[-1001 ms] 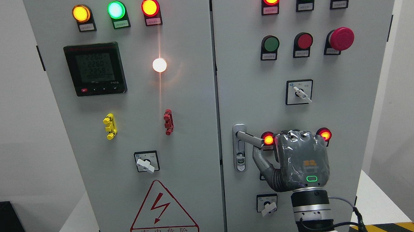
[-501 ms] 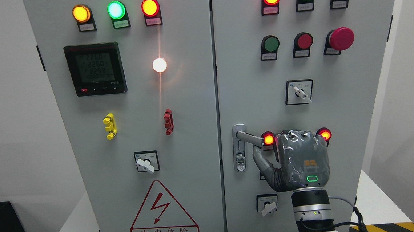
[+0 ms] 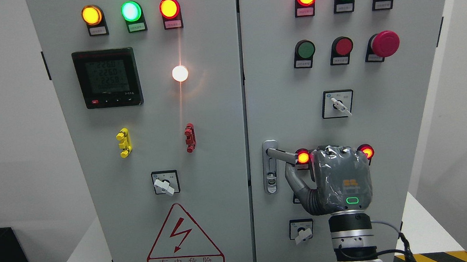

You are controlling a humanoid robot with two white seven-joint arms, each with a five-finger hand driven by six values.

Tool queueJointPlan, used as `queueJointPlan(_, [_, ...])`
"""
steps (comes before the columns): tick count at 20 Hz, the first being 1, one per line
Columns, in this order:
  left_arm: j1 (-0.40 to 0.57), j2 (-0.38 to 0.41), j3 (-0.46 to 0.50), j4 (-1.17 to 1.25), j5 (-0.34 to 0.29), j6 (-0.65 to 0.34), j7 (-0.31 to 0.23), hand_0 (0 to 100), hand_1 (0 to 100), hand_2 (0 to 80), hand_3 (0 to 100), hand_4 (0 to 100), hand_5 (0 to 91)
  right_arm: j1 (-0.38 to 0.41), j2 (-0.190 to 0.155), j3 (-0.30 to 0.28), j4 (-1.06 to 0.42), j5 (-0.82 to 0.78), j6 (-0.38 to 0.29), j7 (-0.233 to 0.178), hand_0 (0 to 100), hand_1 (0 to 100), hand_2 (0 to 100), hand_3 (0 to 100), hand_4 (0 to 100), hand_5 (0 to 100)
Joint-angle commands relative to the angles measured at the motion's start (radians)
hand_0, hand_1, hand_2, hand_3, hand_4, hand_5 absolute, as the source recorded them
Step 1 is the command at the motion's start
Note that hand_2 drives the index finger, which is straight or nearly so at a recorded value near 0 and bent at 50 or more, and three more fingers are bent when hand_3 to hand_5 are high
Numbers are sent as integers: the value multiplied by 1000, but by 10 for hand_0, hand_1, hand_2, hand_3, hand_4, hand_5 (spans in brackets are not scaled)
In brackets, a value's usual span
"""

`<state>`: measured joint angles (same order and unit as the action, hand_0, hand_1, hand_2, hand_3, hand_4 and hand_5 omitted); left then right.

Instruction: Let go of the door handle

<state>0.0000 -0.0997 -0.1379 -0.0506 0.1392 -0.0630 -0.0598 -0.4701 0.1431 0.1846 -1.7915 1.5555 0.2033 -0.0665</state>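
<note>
You see the right hand (image 3: 341, 181) at the right door's lower part, thumb touching the door handle (image 3: 283, 155) from below; finger closure indeterminate.

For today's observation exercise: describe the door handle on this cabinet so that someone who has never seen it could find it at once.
Start at the grey cabinet's right door and go to its left edge, below the middle. The door handle is a silver lever jutting rightward from a tall metal plate with a keyhole, toward a glowing red lamp, with the right hand at its end. Unlike the knobs and buttons nearby, it is bare metal.
</note>
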Motion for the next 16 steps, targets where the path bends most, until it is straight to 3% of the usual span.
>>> queueJointPlan(1, [20, 0, 0, 0, -1, 0, 0, 120, 556, 0, 0, 0, 0, -2, 0, -1, 0, 0, -1, 2, 511, 292, 986, 1000, 1000, 1000])
queueJointPlan(16, [20, 0, 1, 0, 0, 0, 0, 120, 556, 0, 0, 0, 0, 7, 1, -1, -16, 0, -1, 1, 518, 282, 986, 1000, 1000, 1000])
